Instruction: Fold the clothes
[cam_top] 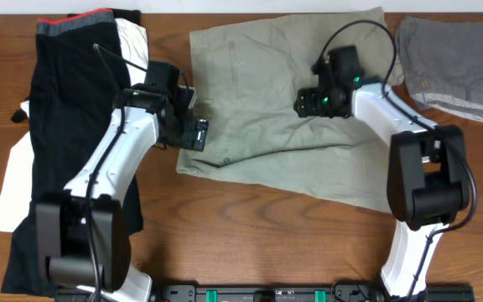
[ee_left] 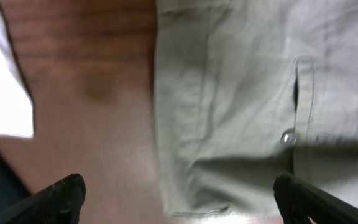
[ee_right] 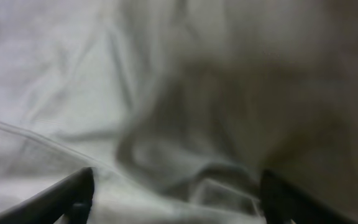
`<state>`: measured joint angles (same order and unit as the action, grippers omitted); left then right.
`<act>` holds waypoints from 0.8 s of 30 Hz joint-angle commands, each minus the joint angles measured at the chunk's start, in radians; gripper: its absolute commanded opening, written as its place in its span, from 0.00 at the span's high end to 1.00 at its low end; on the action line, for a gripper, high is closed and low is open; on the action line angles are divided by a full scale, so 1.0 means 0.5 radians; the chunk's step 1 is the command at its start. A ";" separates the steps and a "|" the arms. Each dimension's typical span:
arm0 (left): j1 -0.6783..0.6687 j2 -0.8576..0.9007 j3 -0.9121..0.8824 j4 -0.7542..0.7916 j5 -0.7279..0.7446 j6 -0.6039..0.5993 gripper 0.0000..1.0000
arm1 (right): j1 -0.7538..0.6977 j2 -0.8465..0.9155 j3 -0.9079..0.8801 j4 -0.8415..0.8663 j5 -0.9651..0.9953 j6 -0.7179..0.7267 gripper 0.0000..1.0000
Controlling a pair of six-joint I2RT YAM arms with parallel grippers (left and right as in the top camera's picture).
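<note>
I see 1 khaki shorts [cam_top: 258, 92] on counter [cam_top: 250, 226], 1 grey garment [cam_top: 455, 63] far right, 1 black garment [cam_top: 57, 109] + 1 white garment [cam_top: 11, 184] left, L jaws, R jaws both open over shorts

shorts [ee_right: 166, 93] blurred in right wrist view; grey garment [cam_top: 455, 63] in overhead's top-right corner

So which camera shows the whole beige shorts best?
Overhead: the shorts show nearly whole, spread on the table. Left wrist shows only an edge with a button; right wrist, only blurry folds.
</note>
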<state>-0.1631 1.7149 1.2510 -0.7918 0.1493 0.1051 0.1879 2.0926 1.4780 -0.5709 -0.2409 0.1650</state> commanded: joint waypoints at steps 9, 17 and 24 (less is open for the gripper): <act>0.002 -0.269 -0.016 -0.407 -0.013 -0.119 0.02 | -0.025 -0.542 0.414 -0.901 0.024 -0.004 0.01; 0.002 -0.261 -0.332 -0.107 -0.001 -0.635 0.02 | -0.035 -0.608 0.412 -1.543 0.311 0.299 0.07; 0.002 -0.257 -0.657 0.443 -0.001 -1.197 0.02 | -0.035 -0.608 0.386 -1.672 0.544 0.590 0.20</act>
<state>-0.1631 1.5780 0.9638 -0.6144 0.1513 -0.3305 0.1780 1.7840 1.6814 -1.3994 -0.0448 0.3656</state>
